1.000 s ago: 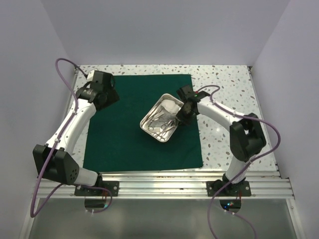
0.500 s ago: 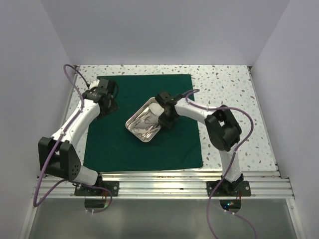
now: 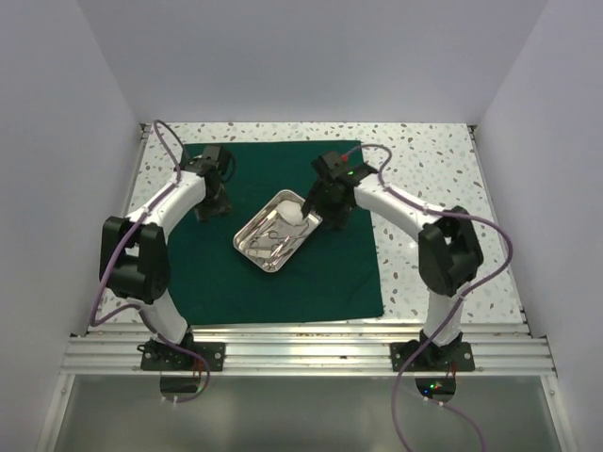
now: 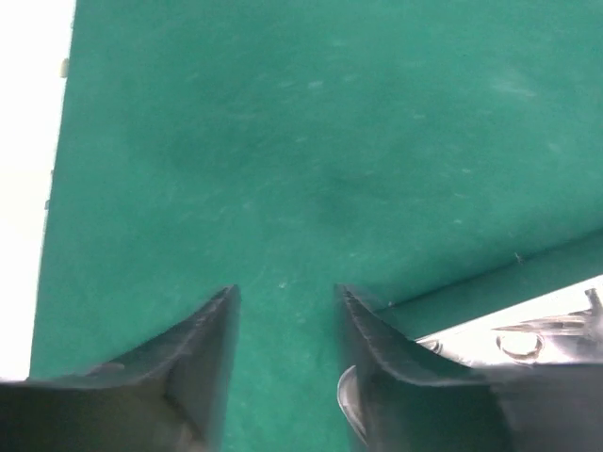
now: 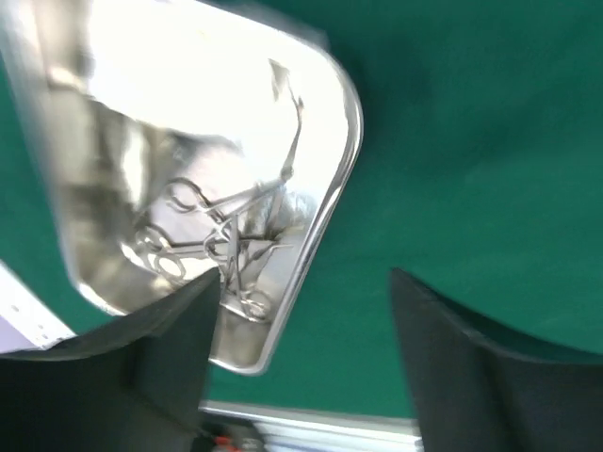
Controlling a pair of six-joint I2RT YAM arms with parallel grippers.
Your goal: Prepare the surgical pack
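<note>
Cloth point(image 3: 273, 282) lies spread flat on the bench point(image 3: 424, 160). Tray point(image 3: 250, 256) has slid left and now sits mid-cloth. Right claw point(image 5: 303, 282) has just let go, jaws wide beside the tray rim. Left claw point(image 4: 287, 297) hangs released over bare cloth. We reckon wrapping comes next.

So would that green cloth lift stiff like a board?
Probably not: the green cloth lies flat and thin on the table, so it should drape limply. The steel tray resting on it would likely slide or tip as the cloth rises.
</note>
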